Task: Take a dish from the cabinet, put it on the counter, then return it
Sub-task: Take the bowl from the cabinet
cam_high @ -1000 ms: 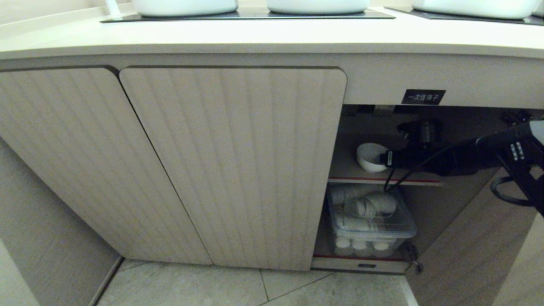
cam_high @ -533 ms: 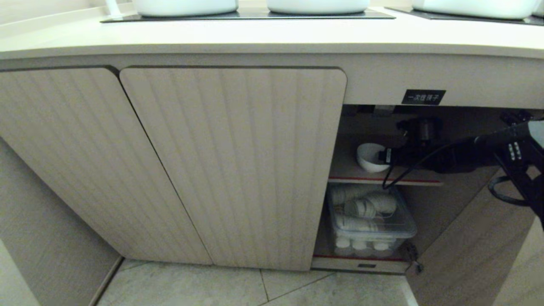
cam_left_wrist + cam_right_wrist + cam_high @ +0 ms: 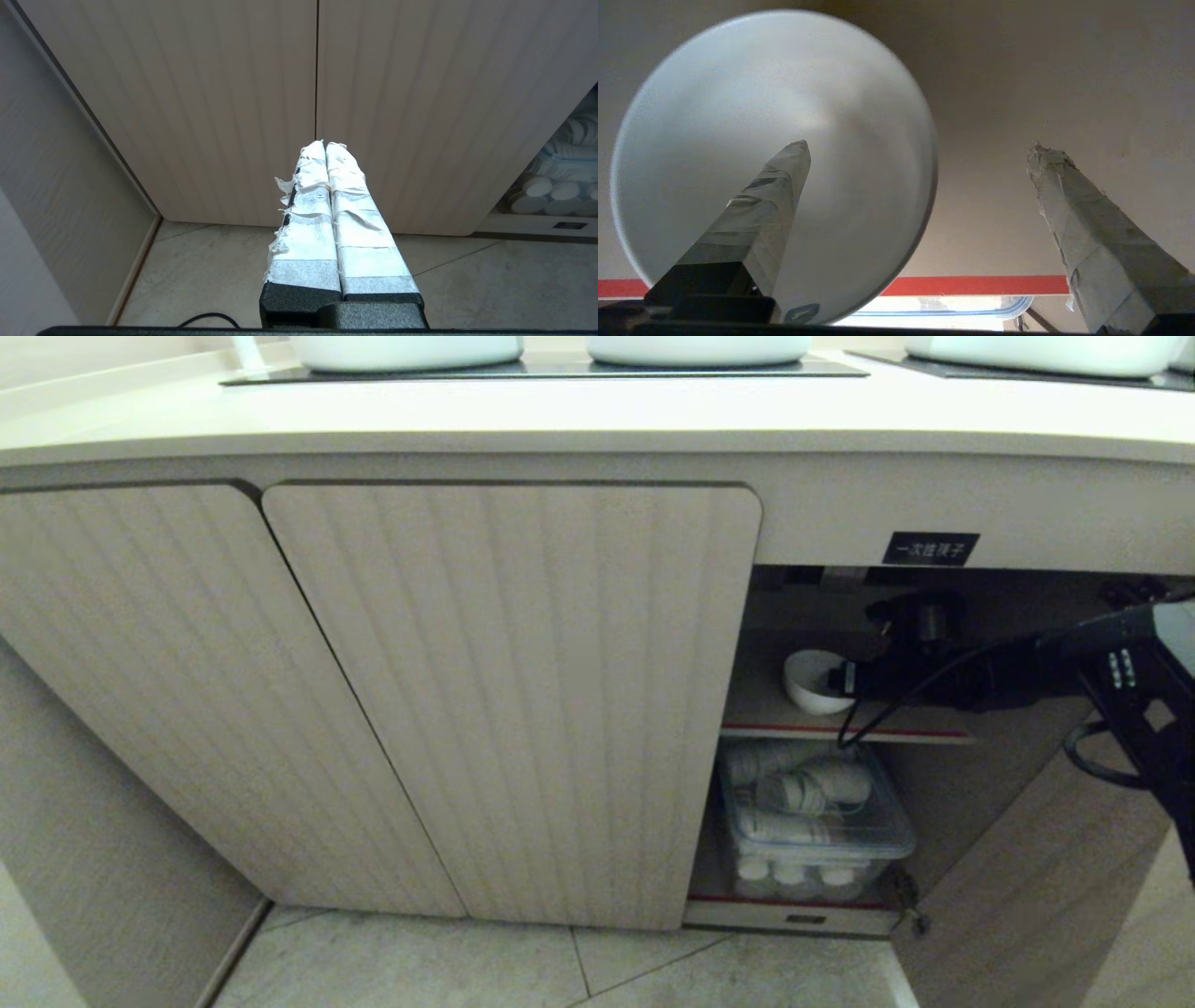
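The dish (image 3: 810,679), a small plain white bowl, sits on the upper red-edged shelf of the cabinet (image 3: 523,709), behind the open right-hand door. My right gripper (image 3: 842,679) reaches into that shelf and stands open at the dish. In the right wrist view the dish (image 3: 738,116) fills the left half of the picture. One taped finger (image 3: 780,186) lies over its hollow, the other finger (image 3: 1069,200) stands well clear beside it, and the rim is between them (image 3: 920,149). The counter (image 3: 597,415) runs above. My left gripper (image 3: 325,145) is shut, empty and parked facing the closed doors.
A clear plastic box of white disposable cups (image 3: 822,831) fills the lower shelf. The open door (image 3: 1027,896) stands at the right, under my right arm. White pots (image 3: 406,350) sit on the black cooktop. A black label (image 3: 930,549) hangs above the opening.
My right forearm has shifted a little and the gripper has edged slightly toward the dish. The dish has not moved.
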Tool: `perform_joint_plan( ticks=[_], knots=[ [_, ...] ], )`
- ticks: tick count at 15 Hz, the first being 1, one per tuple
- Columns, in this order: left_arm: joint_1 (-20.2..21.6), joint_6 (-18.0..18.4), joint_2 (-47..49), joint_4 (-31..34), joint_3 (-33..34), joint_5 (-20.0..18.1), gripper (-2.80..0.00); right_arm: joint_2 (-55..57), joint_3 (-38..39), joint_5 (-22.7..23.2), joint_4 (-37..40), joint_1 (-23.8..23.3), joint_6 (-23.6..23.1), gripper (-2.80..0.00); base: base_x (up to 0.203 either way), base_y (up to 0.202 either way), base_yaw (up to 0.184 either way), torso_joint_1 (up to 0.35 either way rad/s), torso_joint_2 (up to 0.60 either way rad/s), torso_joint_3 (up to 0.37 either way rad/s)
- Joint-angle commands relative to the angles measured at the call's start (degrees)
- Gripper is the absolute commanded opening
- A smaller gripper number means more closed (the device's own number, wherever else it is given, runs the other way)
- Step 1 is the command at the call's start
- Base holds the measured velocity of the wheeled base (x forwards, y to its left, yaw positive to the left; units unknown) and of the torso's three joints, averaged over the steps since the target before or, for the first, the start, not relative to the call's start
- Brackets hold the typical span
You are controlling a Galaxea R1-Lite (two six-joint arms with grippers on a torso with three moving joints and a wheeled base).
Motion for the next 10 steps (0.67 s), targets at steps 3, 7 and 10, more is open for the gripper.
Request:
perform_joint_plan(
  ticks=[3,7,10],
  knots=[
    [0.0,0.0,0.0,0.0,-0.1,0.0,-2.80,0.4,-0.2,0.0,0.0,0.1,0.0,0.00,0.000,0.000,0.000,0.000,0.00,0.000],
    [0.0,0.0,0.0,0.0,0.0,0.0,-2.80,0.9,-0.3,0.1,0.0,0.0,0.0,0.00,0.000,0.000,0.000,0.000,0.00,0.000],
    [0.0,0.0,0.0,0.0,0.0,0.0,-2.80,1.3,-0.3,0.1,0.3,0.0,0.2,0.00,0.000,0.000,0.000,0.000,0.00,0.000]
  ],
)
